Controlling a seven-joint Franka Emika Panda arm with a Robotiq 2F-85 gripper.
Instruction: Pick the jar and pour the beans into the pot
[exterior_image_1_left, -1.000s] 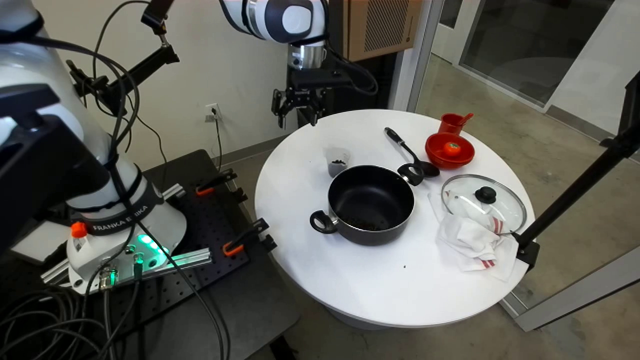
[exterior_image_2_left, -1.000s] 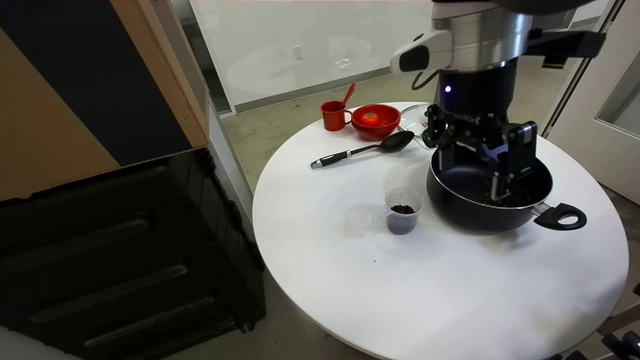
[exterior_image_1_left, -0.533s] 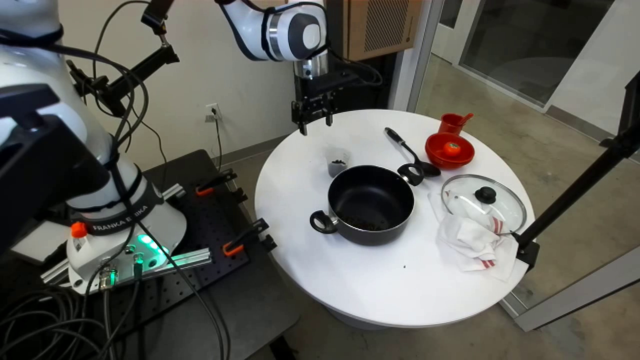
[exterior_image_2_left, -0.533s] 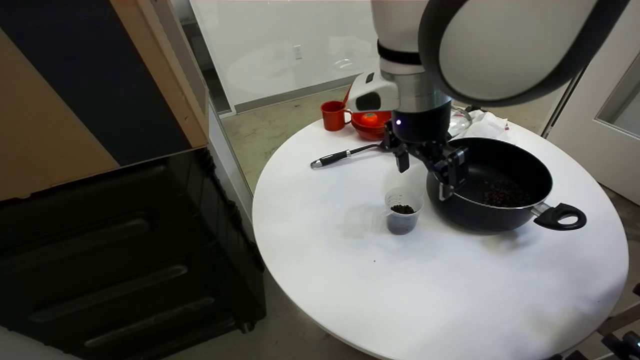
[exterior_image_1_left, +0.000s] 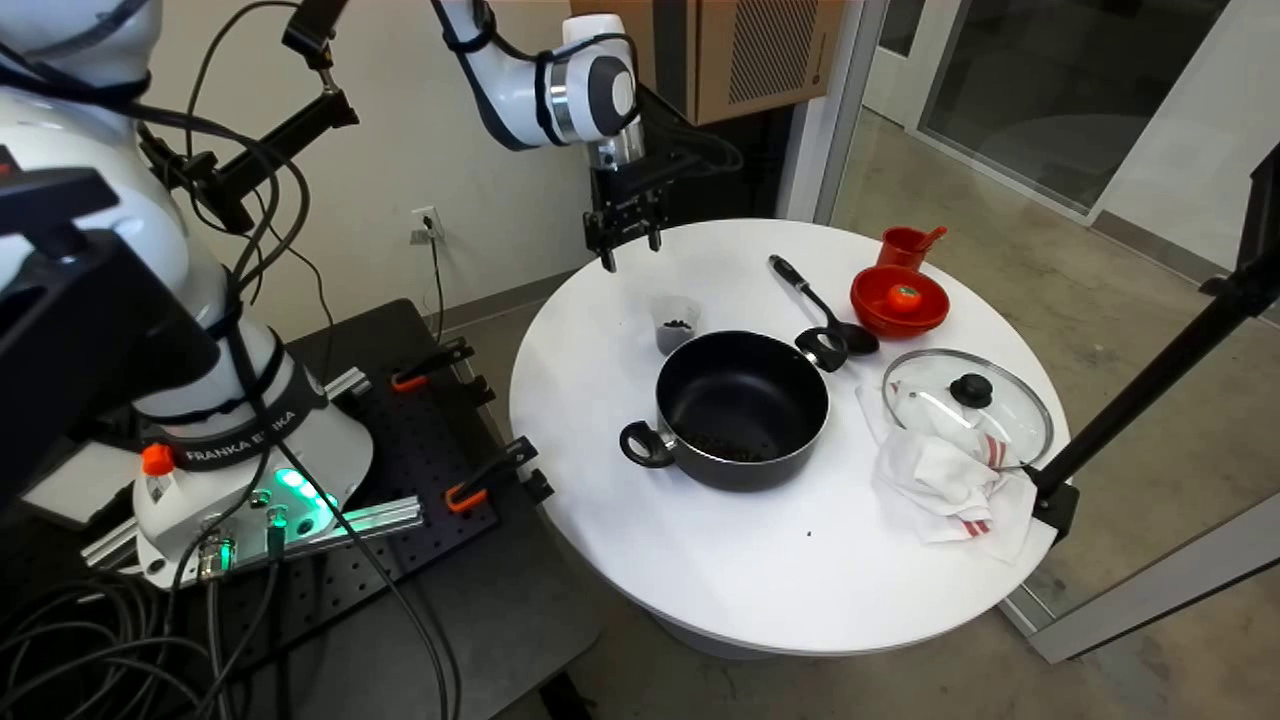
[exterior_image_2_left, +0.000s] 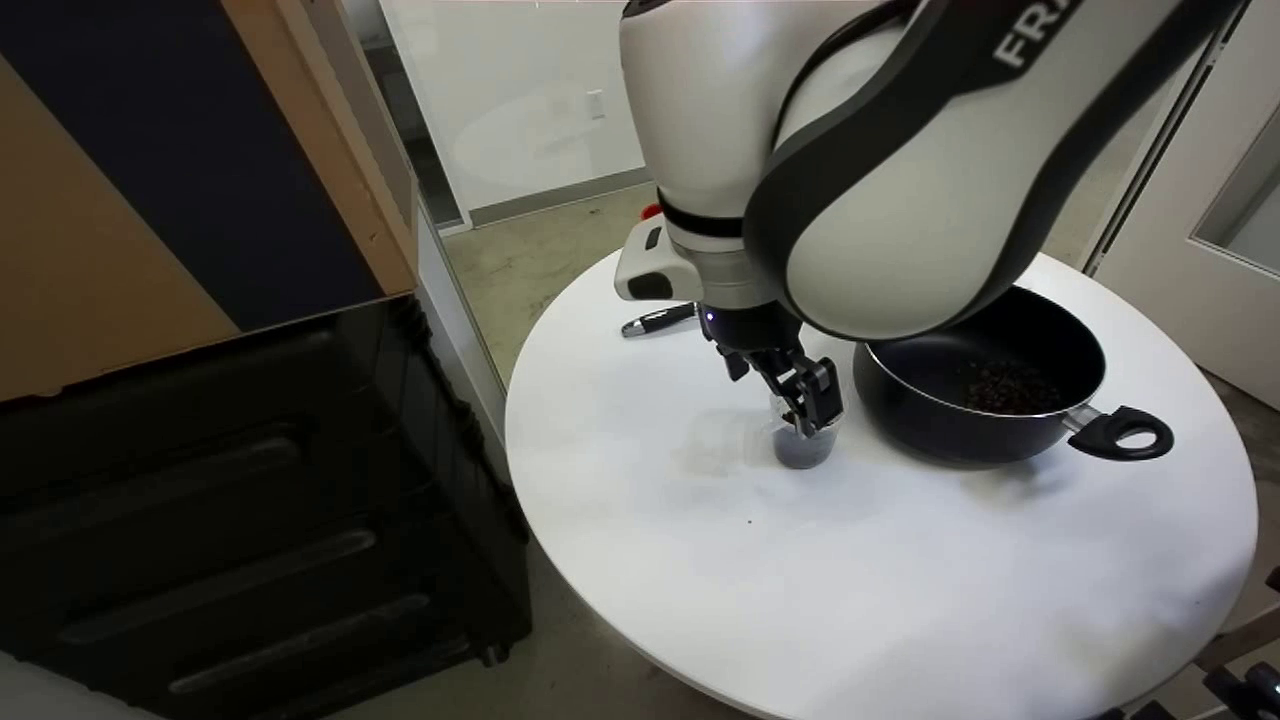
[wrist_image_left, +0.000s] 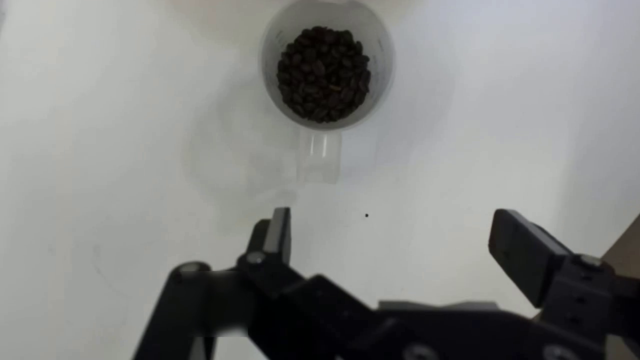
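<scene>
Wrist view: the jar (wrist_image_left: 327, 14) stands upright on the white desk (wrist_image_left: 440, 175), round and see-through, its greyish wall carrying faint marks. Dark brown beans (wrist_image_left: 325, 75) lie inside, a single yellowish sliver among them, and a clear handle (wrist_image_left: 320, 157) juts out toward the fingers (wrist_image_left: 522, 257). Those are spread wide, holding nothing, apart from the jar. In both exterior views they hang near the jar, which sits just beside the much larger black pot (exterior_image_1_left: 740, 390), where more dark beans lie on the bottom. In an exterior view the fingers hide much of the jar's upper part, leaving its grey base (exterior_image_2_left: 803, 453) in sight.
</scene>
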